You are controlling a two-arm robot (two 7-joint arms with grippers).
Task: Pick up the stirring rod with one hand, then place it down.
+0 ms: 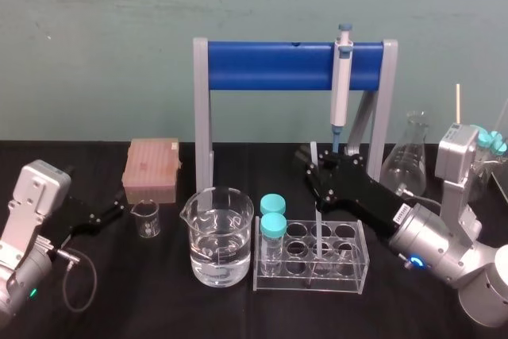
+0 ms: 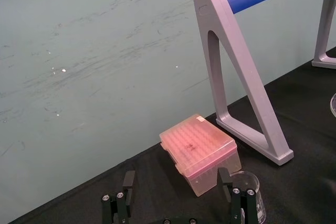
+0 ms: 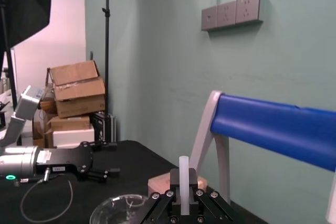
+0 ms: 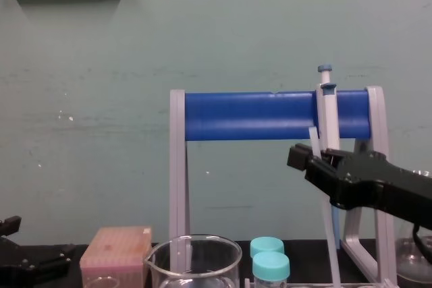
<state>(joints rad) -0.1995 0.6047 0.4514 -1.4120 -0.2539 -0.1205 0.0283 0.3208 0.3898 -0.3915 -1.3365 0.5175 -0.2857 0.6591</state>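
Note:
The stirring rod (image 1: 318,232) is a thin translucent-white stick standing nearly upright, gripped near its upper end. My right gripper (image 1: 315,166) is shut on it, in front of the blue stand. In the chest view the stirring rod (image 4: 329,227) slants down from the right gripper (image 4: 304,160) towards the rack. Its lower end reaches in among the wells of the clear test-tube rack (image 1: 361,269); whether it touches I cannot tell. The right wrist view shows the stirring rod (image 3: 184,169) clamped between both fingers of the right gripper (image 3: 184,196). My left gripper (image 1: 111,213) rests at the far left, and in the left wrist view the left gripper (image 2: 176,176) is open.
A water-filled beaker (image 1: 218,236) stands left of the rack, which holds two teal-capped tubes (image 1: 272,216). A small beaker (image 1: 146,217) and a pink tip box (image 1: 151,168) sit at the left. The pipette (image 1: 341,85) hangs on the blue stand (image 1: 278,65); a flask (image 1: 409,152) stands at the right.

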